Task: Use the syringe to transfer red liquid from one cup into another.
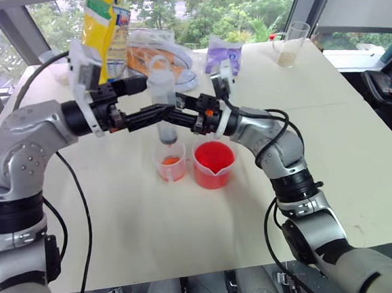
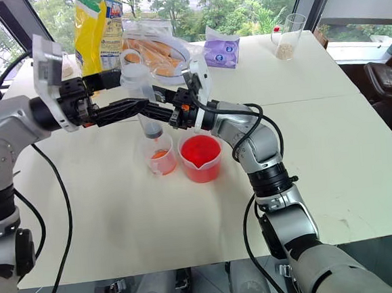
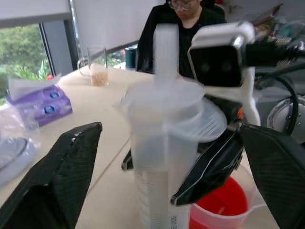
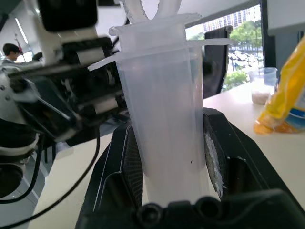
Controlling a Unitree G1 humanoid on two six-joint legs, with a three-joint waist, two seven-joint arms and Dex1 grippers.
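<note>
The right tool [image 4: 167, 157] is clamped on the syringe [image 1: 163, 95] barrel, holding it upright over the small cup [image 1: 171, 163]. The left tool [image 3: 171, 167] stands apart, a finger on either side of the barrel, touching neither. The red cup [image 1: 214, 164] sits just beside the small cup, at its 3 o'clock, on the table [image 1: 188, 215].

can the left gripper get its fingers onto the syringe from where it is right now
Probably yes. The left gripper is open with its fingers either side of the syringe, which the right gripper holds upright.
</note>
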